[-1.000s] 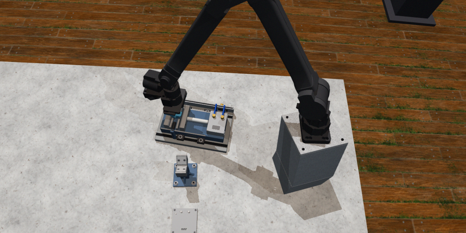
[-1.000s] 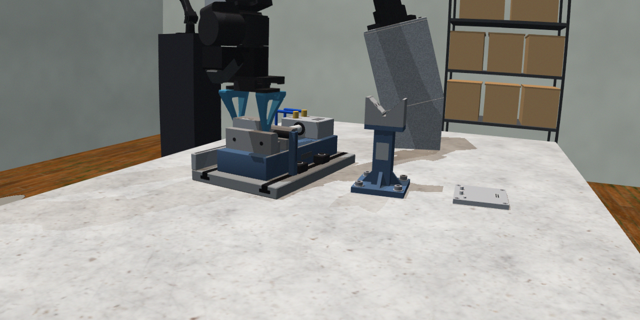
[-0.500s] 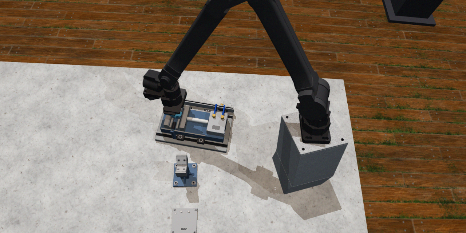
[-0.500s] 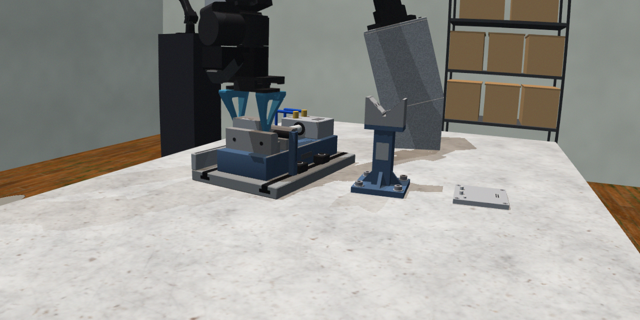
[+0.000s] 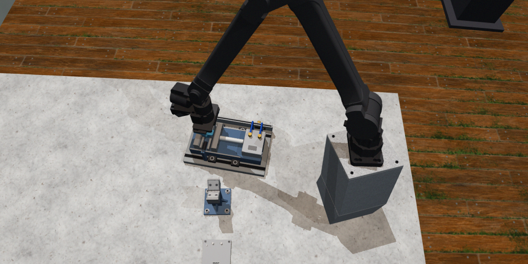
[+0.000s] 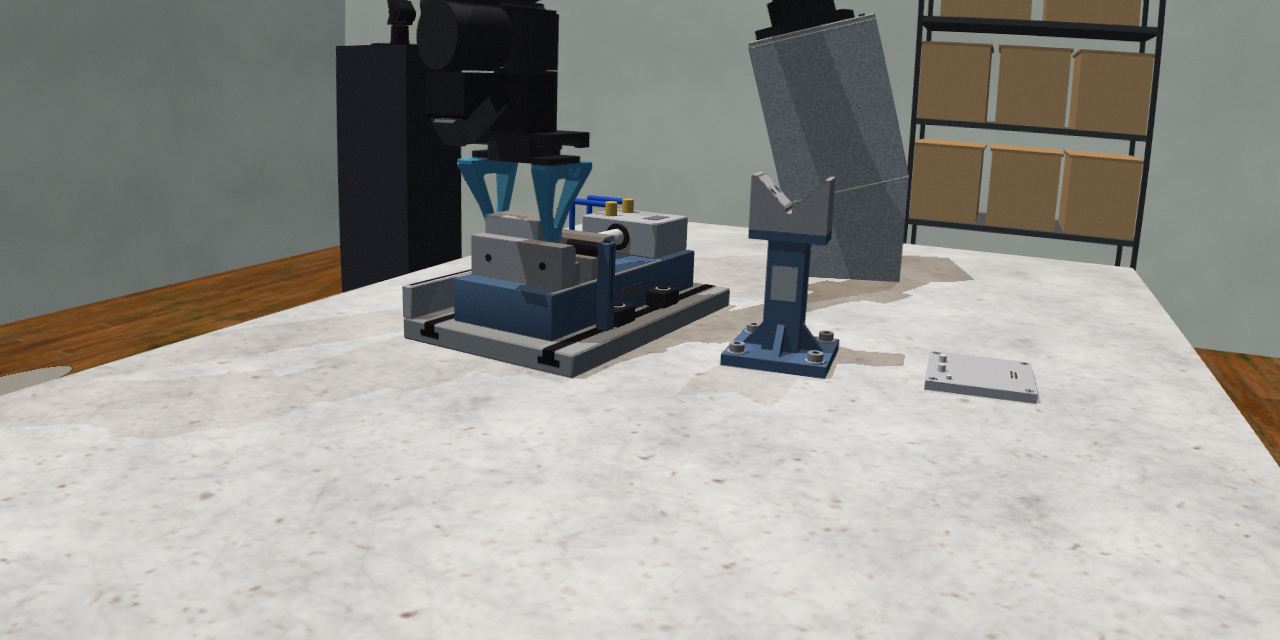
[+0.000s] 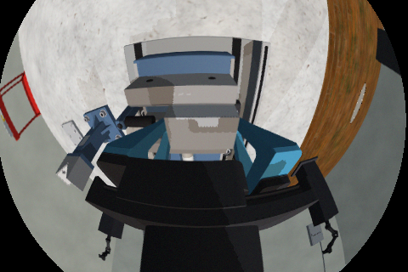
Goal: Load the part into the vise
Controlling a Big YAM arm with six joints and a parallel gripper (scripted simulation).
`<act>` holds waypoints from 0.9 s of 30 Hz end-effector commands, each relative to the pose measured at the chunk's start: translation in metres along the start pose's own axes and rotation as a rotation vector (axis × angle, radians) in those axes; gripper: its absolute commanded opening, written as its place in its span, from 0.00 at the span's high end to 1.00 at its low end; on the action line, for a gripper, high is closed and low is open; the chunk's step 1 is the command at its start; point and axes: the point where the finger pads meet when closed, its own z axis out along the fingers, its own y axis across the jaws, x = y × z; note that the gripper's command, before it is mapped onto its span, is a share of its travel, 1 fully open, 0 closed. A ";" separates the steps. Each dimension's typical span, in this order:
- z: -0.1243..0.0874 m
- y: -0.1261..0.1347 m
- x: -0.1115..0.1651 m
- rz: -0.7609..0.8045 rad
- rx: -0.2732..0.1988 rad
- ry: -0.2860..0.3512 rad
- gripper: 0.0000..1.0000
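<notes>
My gripper (image 6: 523,204), with blue fingers, points straight down over the vise (image 5: 228,147) and is shut on the grey part (image 7: 201,135). The part (image 6: 512,224) sits low between the jaws, just behind the fixed jaw (image 6: 524,261), with its top a little above the jaw's top. In the wrist view the part lies right next to the fixed jaw (image 7: 180,91). I cannot tell whether they touch. The work stop (image 7: 136,121), a short dark rod, is to the part's left. The bars and the slot are hidden. The infeed plate (image 5: 216,251) is bare.
The air cylinder (image 5: 253,145) takes up the vise's right end. The V-block (image 6: 790,206) stands empty on its blue post between the vise and the infeed plate (image 6: 981,374). The arm's grey pedestal (image 5: 356,177) stands at the right.
</notes>
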 end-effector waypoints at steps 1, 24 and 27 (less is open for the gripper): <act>-0.004 0.003 -0.008 -0.012 0.000 -0.025 1.00; -0.005 0.004 -0.009 -0.013 0.000 -0.029 1.00; -0.006 0.004 -0.010 -0.013 0.001 -0.030 1.00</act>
